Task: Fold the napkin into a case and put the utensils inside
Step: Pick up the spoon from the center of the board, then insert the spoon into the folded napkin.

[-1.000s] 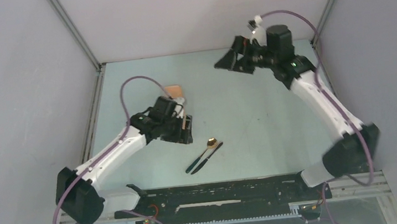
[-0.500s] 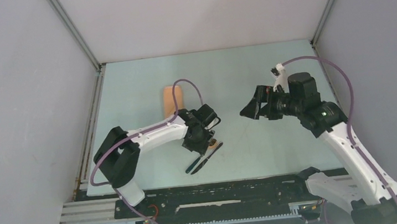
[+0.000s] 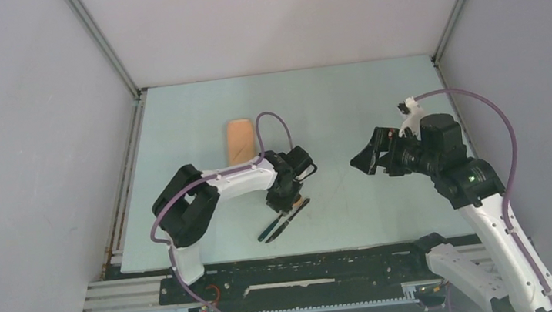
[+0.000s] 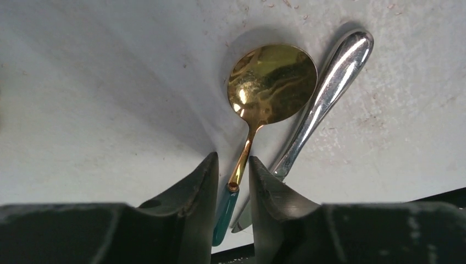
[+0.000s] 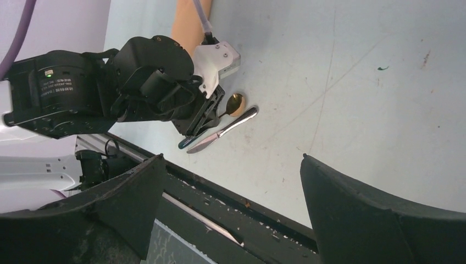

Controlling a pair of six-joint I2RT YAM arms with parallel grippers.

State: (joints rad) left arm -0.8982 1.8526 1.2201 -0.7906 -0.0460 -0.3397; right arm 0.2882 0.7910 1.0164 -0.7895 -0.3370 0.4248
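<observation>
Gold-bowled, green-handled spoon (image 4: 272,82) is laid flat on table (image 3: 375,99), long axis pointing straight out from left gripper (image 4: 233,181). Its neck is straddled by narrowly parted jaws, not yet clamped. Silver knife (image 4: 324,110) just beside spoon. Right gripper (image 5: 232,165) spread wide, empty, farther off. Folded peach cloth case (image 3: 239,139) well apart.

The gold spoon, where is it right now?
In the left wrist view, the gold spoon lies on the table beside the silver knife, its handle between the left arm's fingers.
</observation>
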